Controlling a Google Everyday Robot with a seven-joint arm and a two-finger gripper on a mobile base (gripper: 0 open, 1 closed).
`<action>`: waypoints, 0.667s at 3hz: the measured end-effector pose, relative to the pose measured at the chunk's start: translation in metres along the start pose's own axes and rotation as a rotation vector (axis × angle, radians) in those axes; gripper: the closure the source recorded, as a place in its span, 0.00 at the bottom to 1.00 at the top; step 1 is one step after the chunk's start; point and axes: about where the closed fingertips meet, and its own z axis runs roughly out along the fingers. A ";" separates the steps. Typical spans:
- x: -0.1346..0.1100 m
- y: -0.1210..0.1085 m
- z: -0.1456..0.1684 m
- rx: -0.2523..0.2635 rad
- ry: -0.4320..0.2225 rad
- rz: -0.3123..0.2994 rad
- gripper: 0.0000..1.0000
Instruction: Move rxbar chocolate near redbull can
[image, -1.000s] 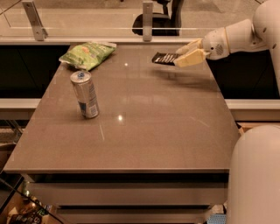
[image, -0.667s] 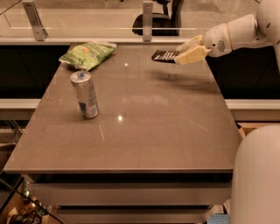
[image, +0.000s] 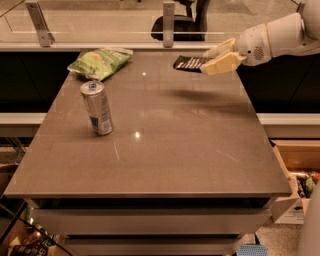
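The rxbar chocolate, a flat black bar with white lettering, is held level in the air above the table's far right part. My gripper, with cream fingers, is shut on its right end and reaches in from the right. The bar's shadow lies on the table below it. The redbull can, silver and blue, stands upright on the left part of the table, well to the left of and nearer than the bar.
A green chip bag lies at the table's far left corner. The brown table ends at a glass rail with metal posts at the back. A cardboard box sits on the floor to the right.
The gripper has lifted the bar a little higher and moved it slightly nearer over the far right of the table. The can and the bag have not moved.
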 end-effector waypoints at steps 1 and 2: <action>-0.003 0.021 -0.002 0.009 -0.003 -0.018 1.00; -0.005 0.043 0.000 0.014 -0.003 -0.038 1.00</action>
